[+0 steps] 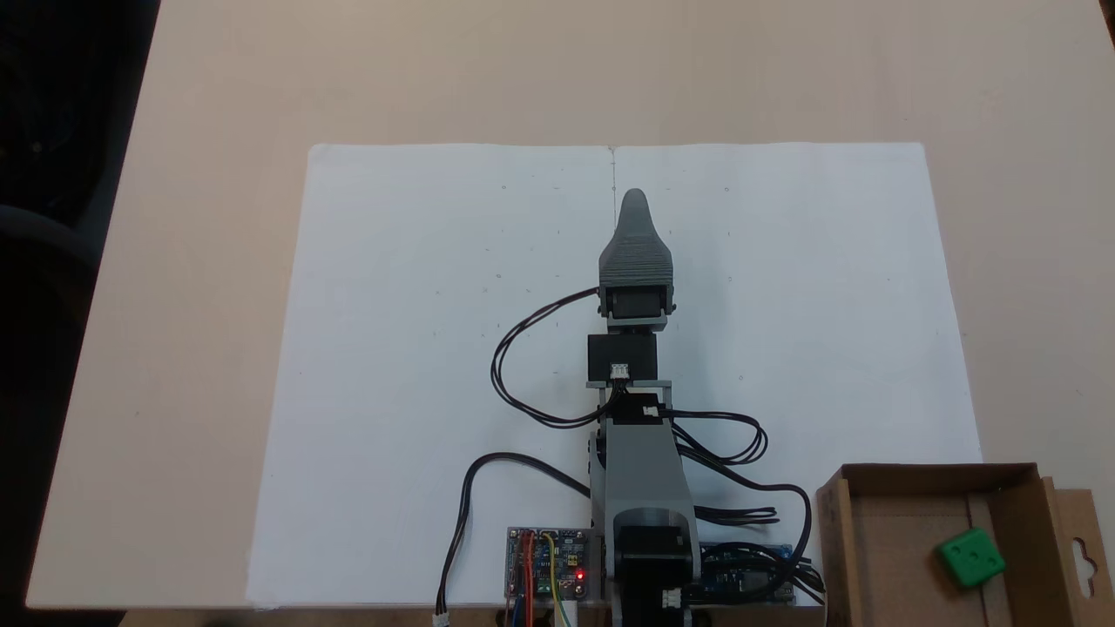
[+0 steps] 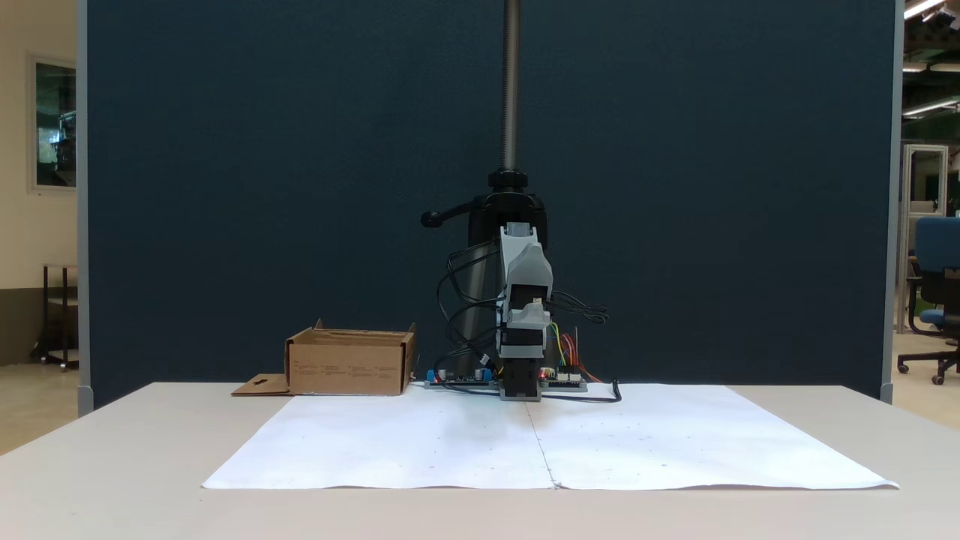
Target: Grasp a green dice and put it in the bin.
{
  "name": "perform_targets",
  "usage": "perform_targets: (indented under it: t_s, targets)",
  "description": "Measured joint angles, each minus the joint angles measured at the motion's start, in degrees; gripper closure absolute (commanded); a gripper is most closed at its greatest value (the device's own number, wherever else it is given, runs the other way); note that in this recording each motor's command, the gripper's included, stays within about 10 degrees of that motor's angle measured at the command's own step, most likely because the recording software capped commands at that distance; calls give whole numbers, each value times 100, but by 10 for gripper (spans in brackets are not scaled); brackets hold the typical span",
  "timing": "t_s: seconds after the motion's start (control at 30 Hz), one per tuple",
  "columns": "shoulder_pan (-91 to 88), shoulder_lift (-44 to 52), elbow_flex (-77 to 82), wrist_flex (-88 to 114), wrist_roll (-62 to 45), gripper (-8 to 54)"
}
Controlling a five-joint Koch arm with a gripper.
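1. Dice (image 1: 969, 558): small bright green cube, darker green round pips sunk into its faces; one pip shows clearly on the top face in the top-down fixed view, and the other faces are too small to read.
2. Dice location: inside the bin (image 1: 880, 540), lower right of the top-down frame, lying on the bin floor near the bin's right wall.
3. Dice orientation: a cube, so no long axis. It sits rotated against the bin walls, with its edges running diagonally in the frame and one corner toward the lower edge of the frame.
4. Bin: shallow brown cardboard box with low walls; flap with a hang-hole cutout (image 1: 1083, 557) lies flat on its right side in the top-down view. In the front fixed view the bin (image 2: 350, 364) stands at left centre on the desk (image 2: 112, 465), flap to its left; the dice is hidden by the walls there.
5. Arm (image 1: 640, 488): rises from the lower centre of the top-down frame, folded over the white paper (image 1: 392, 348).
6. Jaws: gripper (image 1: 634, 202) points toward the top of the frame, above the paper centre line, well apart from the bin. One tapered grey tip shows; cannot tell whether the jaws are apart or together.
7. Wires (image 1: 523, 383) loop left and right of the arm; board with red LED (image 1: 549, 564) sits at the base.
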Motion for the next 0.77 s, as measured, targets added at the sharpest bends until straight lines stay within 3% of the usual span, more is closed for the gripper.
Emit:
perform_targets:
  t_s: [0.77]
  targets:
    - [62, 0, 9, 0, 0, 8]
